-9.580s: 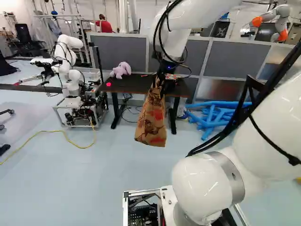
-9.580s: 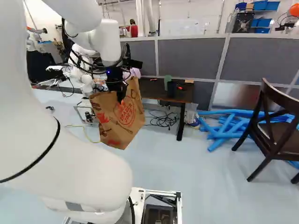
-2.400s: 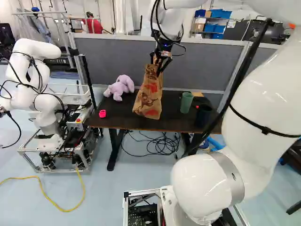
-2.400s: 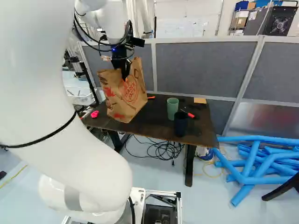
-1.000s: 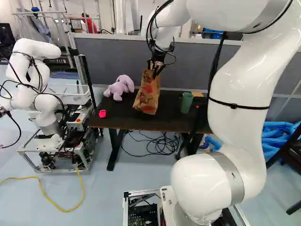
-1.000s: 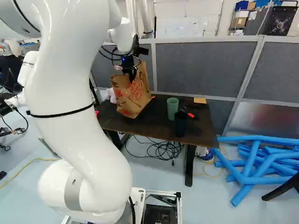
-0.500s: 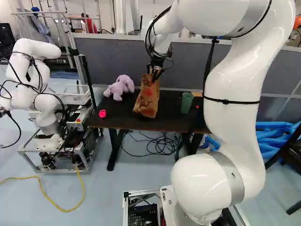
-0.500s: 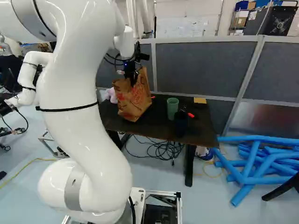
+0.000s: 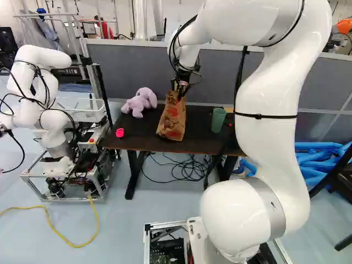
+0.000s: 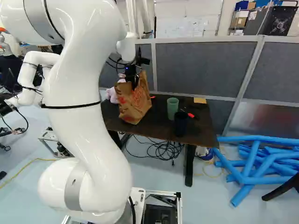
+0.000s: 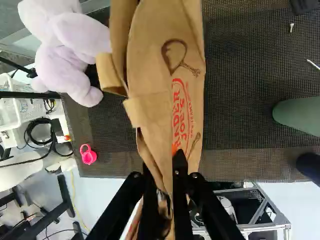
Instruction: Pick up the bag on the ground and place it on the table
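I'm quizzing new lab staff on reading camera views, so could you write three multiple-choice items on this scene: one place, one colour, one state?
1. In the left base view, where is the plush toy?
A) On the floor
B) On the table, left of the paper bag
C) Inside the paper bag

2. What colour is the small loop-shaped item on the table?
A) Pink
B) Yellow
C) Green

3. How is the tool?
A) Open, away from everything
B) Shut on the plush toy
C) Shut on the paper bag

Answers:
1. B: it sits on the dark tabletop, left of the bag.
2. A: both the left base and wrist views show it pink.
3. C: the wrist view shows brown paper pinched between the fingers.
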